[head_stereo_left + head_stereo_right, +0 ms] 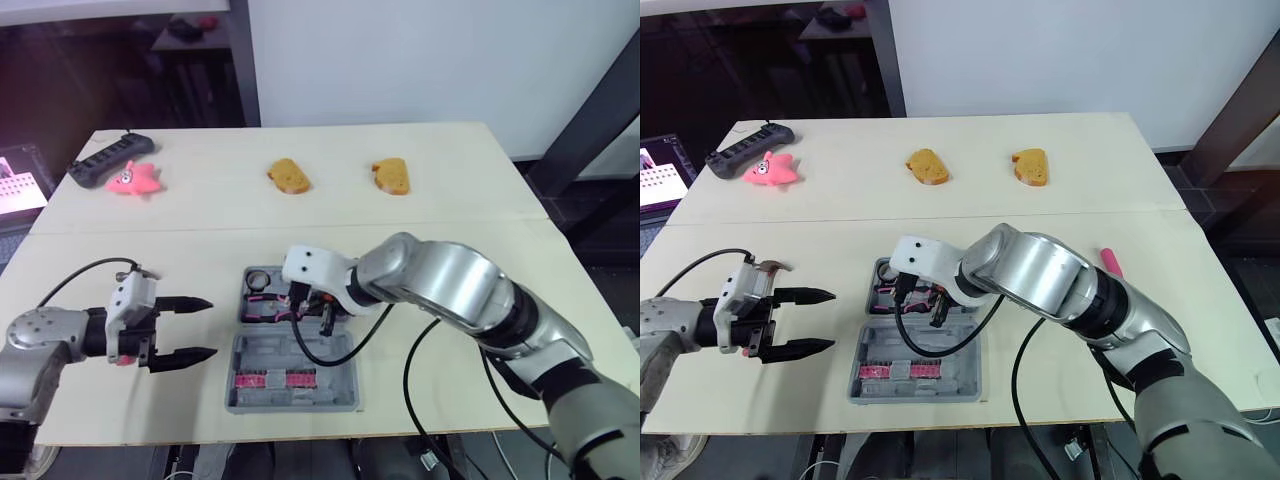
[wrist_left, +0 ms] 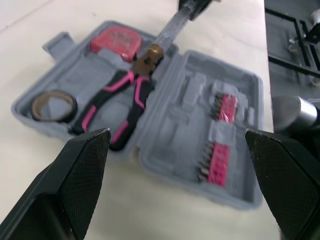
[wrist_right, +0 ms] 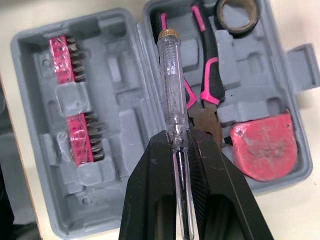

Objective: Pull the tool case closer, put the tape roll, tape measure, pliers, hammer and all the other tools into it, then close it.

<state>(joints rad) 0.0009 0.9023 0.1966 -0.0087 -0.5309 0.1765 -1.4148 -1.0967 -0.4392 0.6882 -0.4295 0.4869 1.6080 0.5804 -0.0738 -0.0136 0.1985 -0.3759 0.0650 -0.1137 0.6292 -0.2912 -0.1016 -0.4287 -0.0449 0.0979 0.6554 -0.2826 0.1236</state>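
Dial centred on the open tool case, twelve o'clock pointing away from the robot.

At ten o'clock, far back on the pale table (image 1: 450,220), lie a black power strip (image 1: 110,155) and, just beside it, a pink starfish toy (image 1: 133,178).

At nine o'clock the left gripper (image 1: 205,327) hovers near the case, its fingers wide apart and empty, tips pointing toward three o'clock.

The grey tool case (image 1: 262,352) lies flat near the front edge. Its six o'clock half carries pink bit strips (image 3: 80,140). Its twelve o'clock half holds, from nine to three, the tape roll (image 2: 52,117), the pliers (image 3: 209,75) with black-and-pink handles, and the red tape measure (image 3: 262,145).

Over the case, the right gripper (image 3: 177,140) is clamped on a clear-handled screwdriver (image 3: 169,85). The screwdriver's brass-capped end reaches the pliers' head; whether the two touch cannot be told.

Two bread slices (image 1: 289,176) (image 1: 392,176) sit at twelve and one o'clock. A small pink object (image 1: 1110,262), too small to identify, lies between two and three o'clock.
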